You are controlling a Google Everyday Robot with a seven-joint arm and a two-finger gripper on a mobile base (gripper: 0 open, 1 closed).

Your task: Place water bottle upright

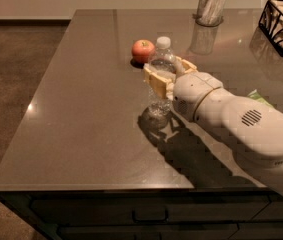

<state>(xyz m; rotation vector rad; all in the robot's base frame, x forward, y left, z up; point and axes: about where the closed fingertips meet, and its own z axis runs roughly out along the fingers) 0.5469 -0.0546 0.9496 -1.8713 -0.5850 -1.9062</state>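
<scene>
The water bottle (161,59) is a small clear ribbed bottle with a white cap. It stands upright in the middle of the dark table (81,109); its base looks at or just above the tabletop. My gripper (167,75) comes in from the right and its tan fingers (155,83) are opening around the bottle's middle, hiding its label. The white arm (241,124) stretches back to the lower right.
A red apple (143,50) lies just behind and left of the bottle. A grey marbled cylindrical container (210,5) stands at the back. A black wire basket (282,19) sits at the back right. A green item (259,98) peeks out beside the arm.
</scene>
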